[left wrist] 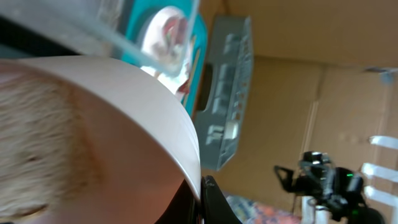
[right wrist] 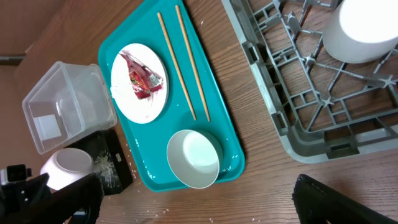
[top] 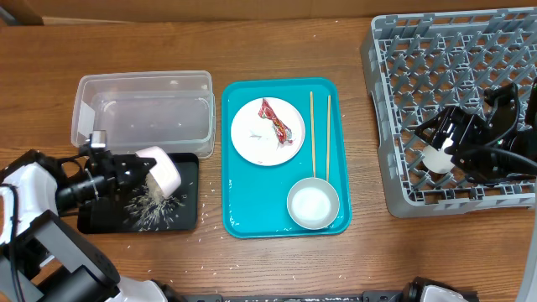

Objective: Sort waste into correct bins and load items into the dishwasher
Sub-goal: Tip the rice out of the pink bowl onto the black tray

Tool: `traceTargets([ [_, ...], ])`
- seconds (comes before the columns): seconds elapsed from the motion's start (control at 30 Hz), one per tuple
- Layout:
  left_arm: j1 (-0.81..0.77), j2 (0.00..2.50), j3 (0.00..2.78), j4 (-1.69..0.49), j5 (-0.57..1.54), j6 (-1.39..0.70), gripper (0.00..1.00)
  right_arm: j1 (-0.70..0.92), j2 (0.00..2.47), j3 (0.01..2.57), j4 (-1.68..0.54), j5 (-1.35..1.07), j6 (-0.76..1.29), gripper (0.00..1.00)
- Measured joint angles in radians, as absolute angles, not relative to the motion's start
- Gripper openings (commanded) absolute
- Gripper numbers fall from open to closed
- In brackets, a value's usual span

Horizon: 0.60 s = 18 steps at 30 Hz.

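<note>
Left gripper (top: pixel 144 170), pinching small white bowl (top: pixel 165 174) by the rim.
Bowl tipped ahead of gripper over black tray (top: pixel 189 220) below, rice crumbs (top: pixel 151 208) scattered there. Right gripper (top: pixel 438 144) above dish rack (top: pixel 403 75), white cup (right wrist: pixel 364 31) just beside; spread open.

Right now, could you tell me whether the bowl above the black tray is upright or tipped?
Tipped: the bowl, held by the left tool, leans mouth-down over the black tray, crumbs scattered beneath.
</note>
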State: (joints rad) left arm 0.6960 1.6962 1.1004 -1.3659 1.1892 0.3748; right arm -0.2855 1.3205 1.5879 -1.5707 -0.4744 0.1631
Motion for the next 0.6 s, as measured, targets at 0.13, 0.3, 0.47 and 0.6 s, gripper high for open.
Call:
traceTargets([
  [0.13,0.743,1.696,1.100,-1.417,1.258,0.458,0.04,-0.286,1.320,1.588,-1.571,-0.475,0.163,1.00],
  [0.3,0.744,1.698,1.100,-1.460,1.272,0.500,0.04,-0.286,1.320,1.588,-1.571,-0.474,0.163,1.00],
  [0.47,0.744,1.698,1.100,-1.543,1.308,0.585,0.04,-0.286,1.320,1.588,-1.574,-0.475,0.163,1.00],
  [0.6,0.744,1.703,1.100,-1.467,1.282,0.583,0.04,-0.286,1.320,1.588,-1.579,-0.474,0.163,1.00],
])
